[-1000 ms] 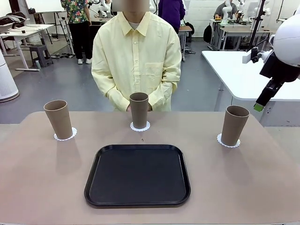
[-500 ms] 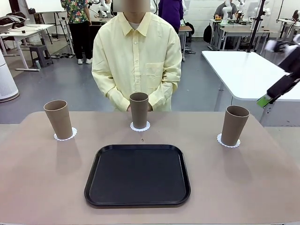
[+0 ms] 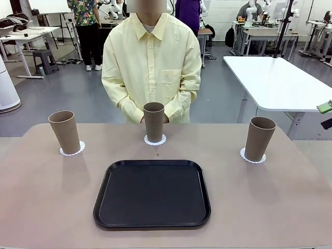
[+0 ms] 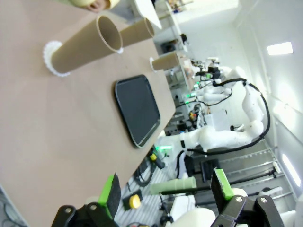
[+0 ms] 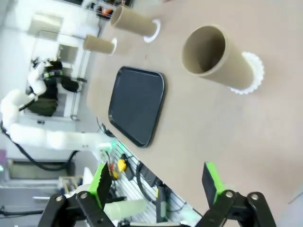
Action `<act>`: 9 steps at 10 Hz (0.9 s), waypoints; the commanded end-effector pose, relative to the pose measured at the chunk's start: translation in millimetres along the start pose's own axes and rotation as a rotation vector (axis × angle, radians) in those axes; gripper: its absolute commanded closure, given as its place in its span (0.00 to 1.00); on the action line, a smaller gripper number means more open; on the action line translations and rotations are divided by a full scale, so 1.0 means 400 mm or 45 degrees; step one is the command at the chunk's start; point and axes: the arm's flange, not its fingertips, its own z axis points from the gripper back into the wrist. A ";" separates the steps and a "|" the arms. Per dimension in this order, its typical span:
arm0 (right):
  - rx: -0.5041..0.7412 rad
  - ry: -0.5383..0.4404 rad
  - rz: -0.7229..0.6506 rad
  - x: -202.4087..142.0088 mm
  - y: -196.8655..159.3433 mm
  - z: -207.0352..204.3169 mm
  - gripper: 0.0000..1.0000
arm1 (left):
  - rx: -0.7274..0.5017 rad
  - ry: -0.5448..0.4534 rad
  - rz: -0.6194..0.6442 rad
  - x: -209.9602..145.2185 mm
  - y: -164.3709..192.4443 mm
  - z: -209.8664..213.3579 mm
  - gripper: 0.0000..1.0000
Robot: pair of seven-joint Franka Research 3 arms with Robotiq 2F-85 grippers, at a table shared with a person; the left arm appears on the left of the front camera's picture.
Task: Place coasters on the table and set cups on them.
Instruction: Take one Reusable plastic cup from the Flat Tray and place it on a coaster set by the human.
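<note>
Tan surface [image 3: 46,207]: three cups [image 3: 154,121] upright on coasters [image 3: 155,140], mid-frame. Both pincers [image 4: 165,191] [image 5: 156,184] released, empty. Risk: tall cups tip if surface bumped.

Three cups [image 3: 154,121] stand on coasters [image 3: 155,140] along the surface's [image 3: 52,207] far edge, with wide gaps between them. A black tray [image 3: 152,193] fills the near middle; left and right edges lie free.

A robotics lab: white robot arms [image 3: 252,9] at work tables [image 3: 272,80] behind
</note>
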 end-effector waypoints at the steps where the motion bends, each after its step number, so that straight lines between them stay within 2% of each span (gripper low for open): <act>1: 0.107 -0.076 -0.087 -0.049 -0.038 0.004 0.00 | 0.004 -0.004 0.002 -0.001 -0.006 0.004 0.00; 3: 0.235 -0.147 -0.074 -0.105 -0.103 0.020 0.00 | 0.004 -0.004 0.002 -0.001 -0.006 0.004 0.00; 5: 0.304 -0.157 -0.028 -0.128 -0.125 0.016 0.00 | 0.004 -0.004 0.002 -0.001 -0.006 0.004 0.00; 7: 0.343 -0.159 0.019 -0.137 -0.129 0.024 0.00 | 0.004 -0.004 0.002 -0.001 -0.006 0.004 0.00; 8: 0.271 -0.145 -0.050 -0.140 -0.119 0.019 0.00 | 0.004 -0.004 0.002 -0.001 -0.006 0.004 0.00; 9: 0.271 -0.145 -0.050 -0.140 -0.119 0.019 0.00 | 0.004 -0.004 0.002 -0.001 -0.006 0.004 0.00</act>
